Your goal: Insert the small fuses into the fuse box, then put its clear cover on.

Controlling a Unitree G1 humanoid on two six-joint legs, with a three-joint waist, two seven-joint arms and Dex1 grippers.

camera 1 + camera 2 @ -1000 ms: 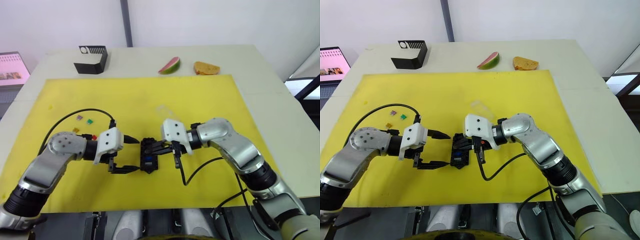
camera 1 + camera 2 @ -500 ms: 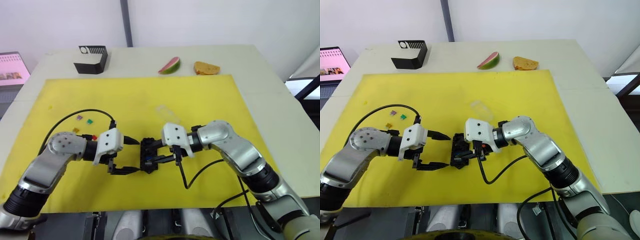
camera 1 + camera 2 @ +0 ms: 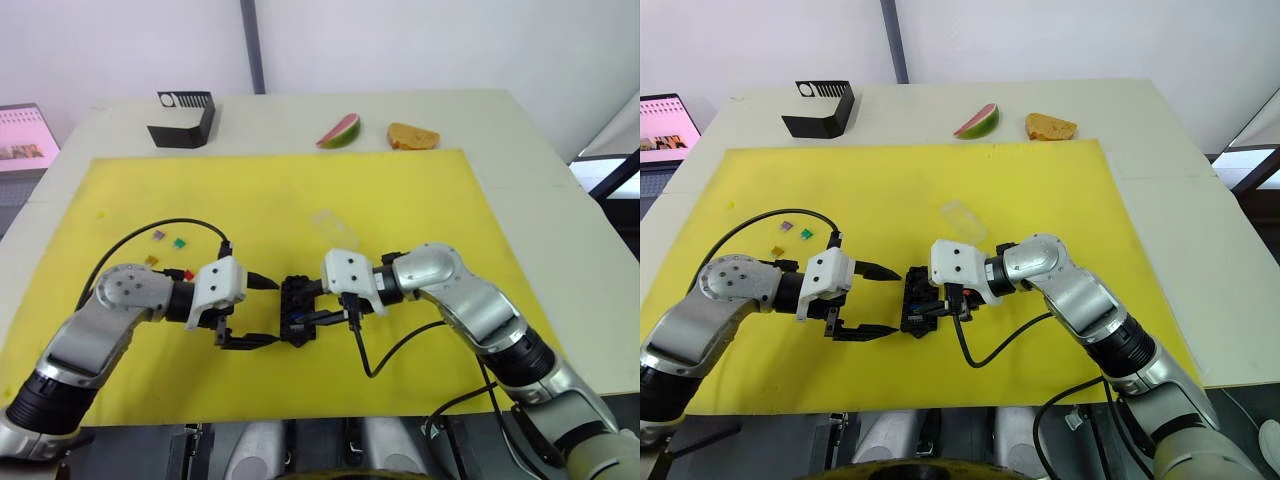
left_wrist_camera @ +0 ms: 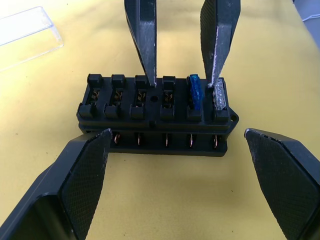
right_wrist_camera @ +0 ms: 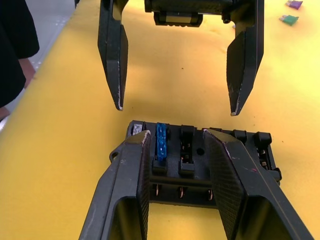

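The right gripper (image 3: 318, 306) has lowered its part-open, empty fingers onto the small black slotted plastic fuse box (image 4: 156, 112) mid-mat, beside the seated grey fuse (image 4: 219, 96) and blue fuse (image 4: 195, 91). The left gripper (image 3: 262, 311) waits wide open, empty.

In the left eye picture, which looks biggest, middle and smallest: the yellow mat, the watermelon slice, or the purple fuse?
Largest to smallest, as they look in the left eye view:
1. yellow mat
2. watermelon slice
3. purple fuse
The watermelon slice lies farther from the camera, so it may really be bigger than it looks.
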